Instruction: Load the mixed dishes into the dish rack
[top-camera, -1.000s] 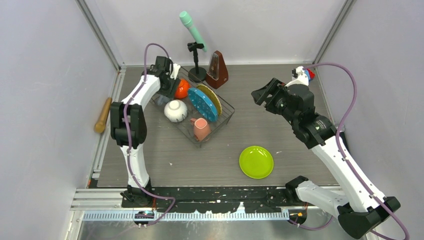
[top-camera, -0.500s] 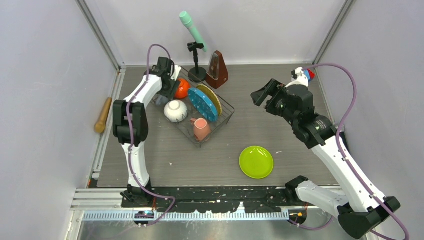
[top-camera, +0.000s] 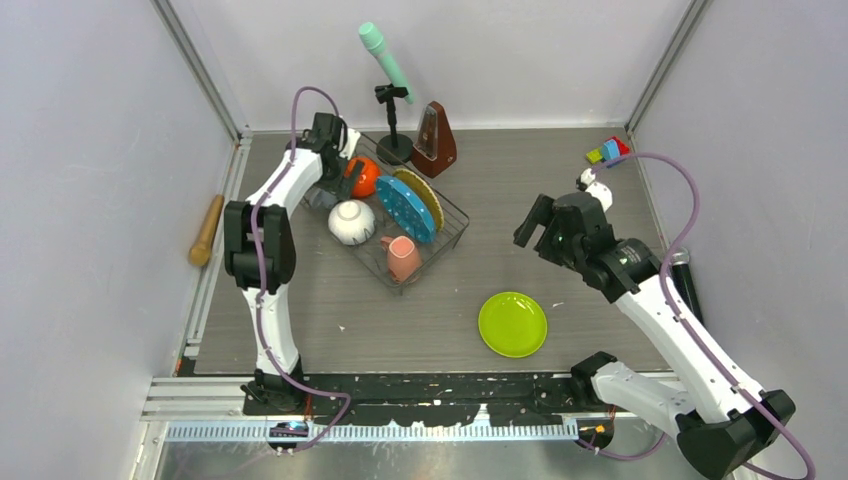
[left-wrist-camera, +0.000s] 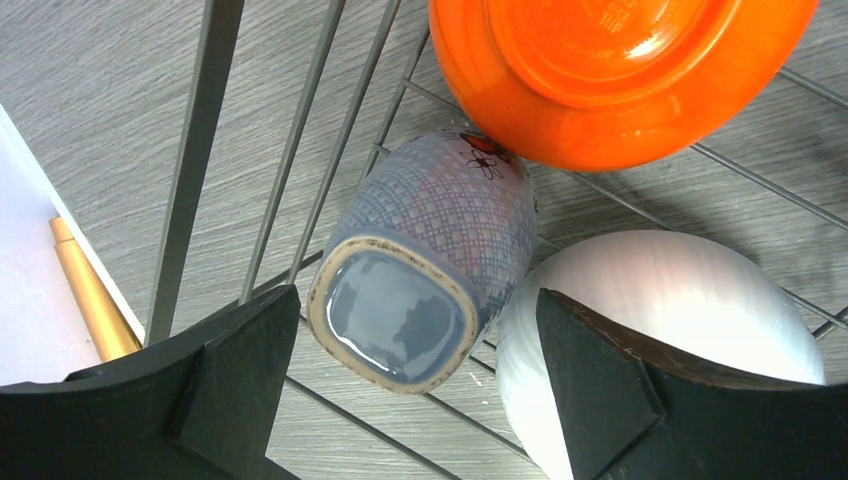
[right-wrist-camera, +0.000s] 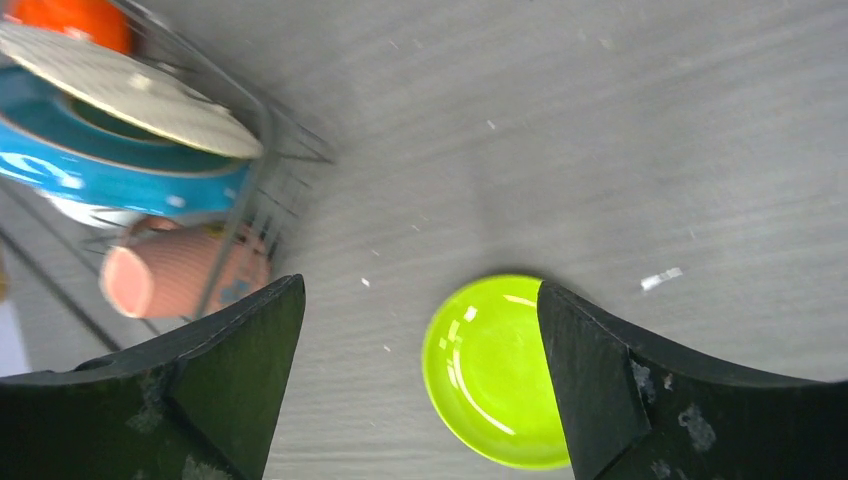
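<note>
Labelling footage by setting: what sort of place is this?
Likely a robotics lab cell, not a kitchen: robot arms bolted to a table, blank enclosure walls, a metronome beside the dish rack.

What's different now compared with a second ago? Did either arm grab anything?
The right tool swung from the far right corner toward the near side, closer to the lime-green plate. It is open and grabbed nothing. The left tool stayed open at the far end of the dish rack, over the small grey mug. The plate and the racked dishes did not move.
</note>
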